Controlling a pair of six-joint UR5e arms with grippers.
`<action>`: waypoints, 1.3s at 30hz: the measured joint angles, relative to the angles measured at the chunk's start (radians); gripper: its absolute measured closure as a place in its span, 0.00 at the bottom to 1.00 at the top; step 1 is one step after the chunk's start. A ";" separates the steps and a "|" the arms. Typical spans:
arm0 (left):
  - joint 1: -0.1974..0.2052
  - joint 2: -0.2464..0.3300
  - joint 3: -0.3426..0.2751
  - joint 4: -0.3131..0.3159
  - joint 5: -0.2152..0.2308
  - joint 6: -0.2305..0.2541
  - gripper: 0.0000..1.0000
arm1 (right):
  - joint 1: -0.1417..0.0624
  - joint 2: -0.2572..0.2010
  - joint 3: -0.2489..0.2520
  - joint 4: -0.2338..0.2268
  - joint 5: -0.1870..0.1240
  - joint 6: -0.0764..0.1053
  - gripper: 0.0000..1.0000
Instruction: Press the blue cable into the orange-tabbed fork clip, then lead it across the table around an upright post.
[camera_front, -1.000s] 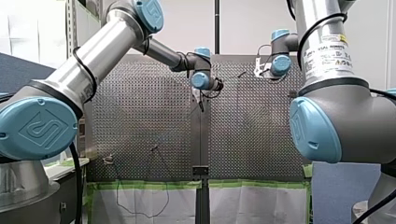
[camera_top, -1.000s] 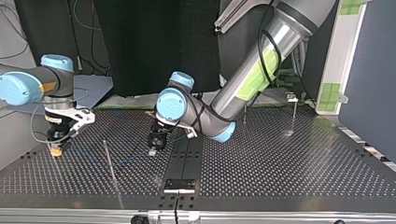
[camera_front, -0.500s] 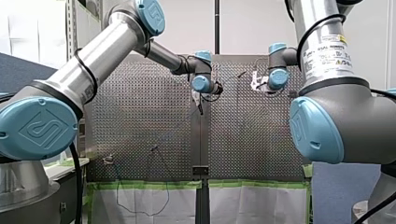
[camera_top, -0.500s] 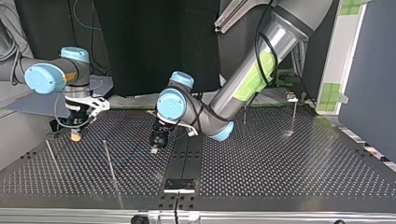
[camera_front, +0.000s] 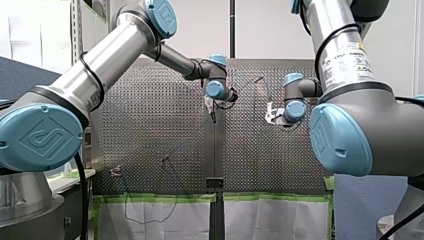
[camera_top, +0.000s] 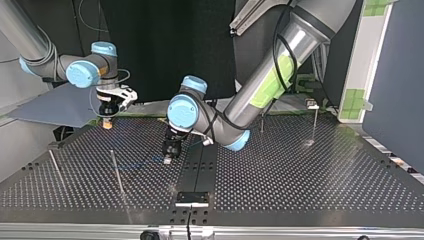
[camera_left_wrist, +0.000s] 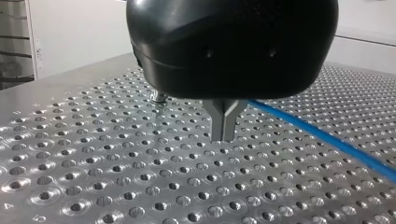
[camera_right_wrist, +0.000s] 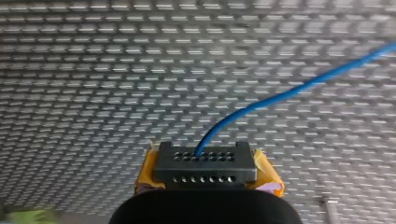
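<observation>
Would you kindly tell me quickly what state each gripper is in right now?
Left gripper: closed on the cable.
Right gripper: closed on the cable, which runs out ahead from between its yellow pads.

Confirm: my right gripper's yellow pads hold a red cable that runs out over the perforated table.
Wrong colour: the cable is blue, not red, as the right wrist view shows. The rest stands: the yellow pads of my right gripper hold it, and it runs out over the perforated table.
</observation>
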 joint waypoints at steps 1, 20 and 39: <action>0.000 0.000 0.000 0.000 -0.002 0.001 1.00 | 0.001 0.008 0.007 -0.008 0.001 0.000 1.00; 0.000 0.000 0.000 0.002 -0.014 0.022 1.00 | -0.019 0.155 0.032 -0.114 0.013 -0.028 1.00; 0.002 0.000 0.000 0.006 -0.042 0.024 1.00 | -0.061 0.294 0.031 -0.216 0.010 -0.042 1.00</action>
